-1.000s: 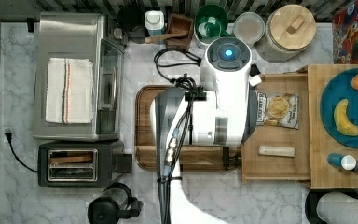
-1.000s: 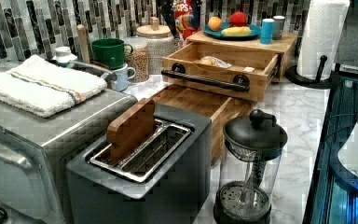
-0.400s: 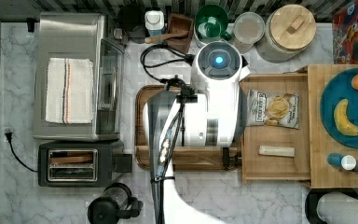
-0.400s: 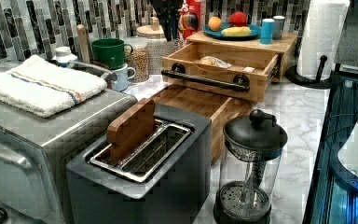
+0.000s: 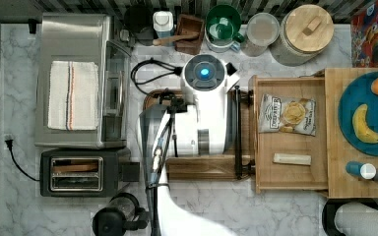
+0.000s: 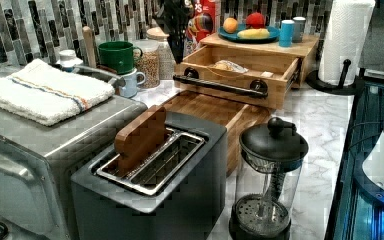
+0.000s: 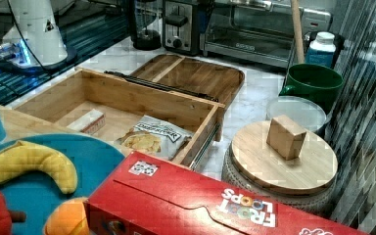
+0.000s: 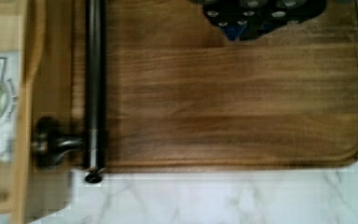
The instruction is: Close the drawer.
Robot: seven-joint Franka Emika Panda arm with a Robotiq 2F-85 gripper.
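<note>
while drawer sits open: one chip bag, one bar; fingers closed.

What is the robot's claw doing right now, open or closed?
Gripper: closed; the arm has it above the tray, beside the open drawer.

I'm getting bright, even light with soft shadows, blocky compression in the side views, and slight blur across the wrist view's wooden tray.
</note>
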